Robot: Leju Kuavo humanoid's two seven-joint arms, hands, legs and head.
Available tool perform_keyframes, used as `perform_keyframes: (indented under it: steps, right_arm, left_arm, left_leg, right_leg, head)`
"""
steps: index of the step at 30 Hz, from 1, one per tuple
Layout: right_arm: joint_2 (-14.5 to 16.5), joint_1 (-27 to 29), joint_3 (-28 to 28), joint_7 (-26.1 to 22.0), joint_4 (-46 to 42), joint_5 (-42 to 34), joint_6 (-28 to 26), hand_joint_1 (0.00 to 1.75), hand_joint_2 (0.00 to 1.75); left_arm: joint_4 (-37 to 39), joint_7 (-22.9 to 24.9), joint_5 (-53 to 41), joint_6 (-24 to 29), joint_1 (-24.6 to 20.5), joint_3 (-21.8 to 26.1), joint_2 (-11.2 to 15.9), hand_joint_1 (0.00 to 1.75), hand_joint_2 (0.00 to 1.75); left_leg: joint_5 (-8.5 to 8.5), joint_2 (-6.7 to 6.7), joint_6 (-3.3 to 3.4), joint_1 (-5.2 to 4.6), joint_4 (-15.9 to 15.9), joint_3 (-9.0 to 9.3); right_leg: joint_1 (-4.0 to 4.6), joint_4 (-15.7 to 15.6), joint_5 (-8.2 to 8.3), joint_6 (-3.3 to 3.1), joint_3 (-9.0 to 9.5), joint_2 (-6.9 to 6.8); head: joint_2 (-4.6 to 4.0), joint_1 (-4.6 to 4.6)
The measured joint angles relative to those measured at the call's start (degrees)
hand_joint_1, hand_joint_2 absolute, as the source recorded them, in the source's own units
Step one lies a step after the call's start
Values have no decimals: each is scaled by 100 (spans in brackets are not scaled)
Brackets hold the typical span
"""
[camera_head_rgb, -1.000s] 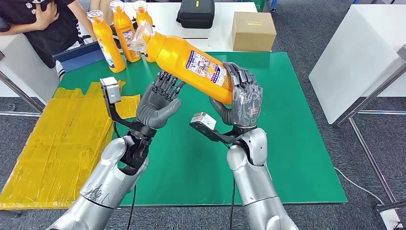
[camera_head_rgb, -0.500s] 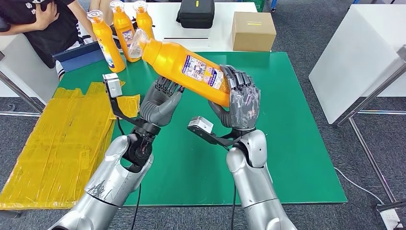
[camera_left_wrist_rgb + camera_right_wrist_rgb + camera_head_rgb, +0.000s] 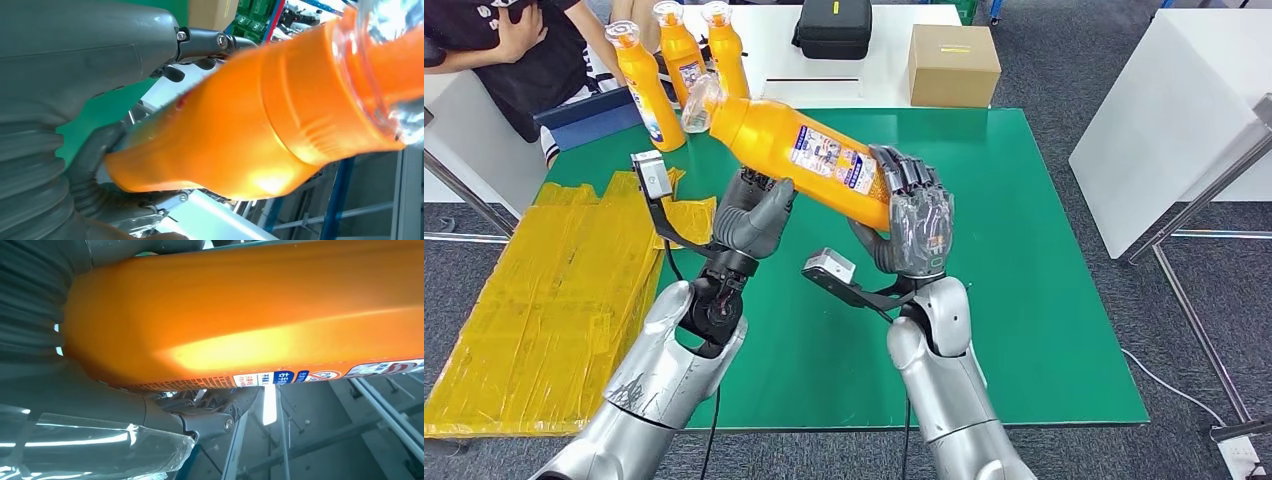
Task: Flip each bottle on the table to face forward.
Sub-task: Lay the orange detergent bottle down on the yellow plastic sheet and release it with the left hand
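Three bottles point(image 3: 674, 70) stand behind — cardboard box point(image 3: 953, 64) beyond.

Three upright bottles point(image 3: 674, 60) crowding mat's far-left corner, yellow plastic point(image 3: 554, 290) along left edge, bare green mat point(image 3: 1044, 300) right

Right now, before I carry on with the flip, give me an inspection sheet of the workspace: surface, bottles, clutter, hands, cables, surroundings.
Surface: green mat on the table, bare on its right half.
Job's things: one orange bottle held tilted in the air, cap toward the far left, label up; three upright bottles at the far left corner.
Clutter: yellow plastic sheet draped over the mat's left edge.
Robot hands: right robot hand grips the bottle's base; left robot hand touches its underside near the neck.
Cables: one on the floor at the right.
Surroundings: cardboard box and black case on the white table behind; a seated person at far left.
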Motion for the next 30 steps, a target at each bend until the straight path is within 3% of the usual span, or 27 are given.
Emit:
perform_keyframes:
  steps: [30]
  right_arm:
    - [21,23,931,399,371,32,-2,175,175]
  left_arm:
    - [174,-34,121,14,21,168,-114,0,175]
  left_leg:
    - [0,0,0,0,0,0]
  right_leg:
    - [0,0,0,0,1,0]
  head:
    - [0,0]
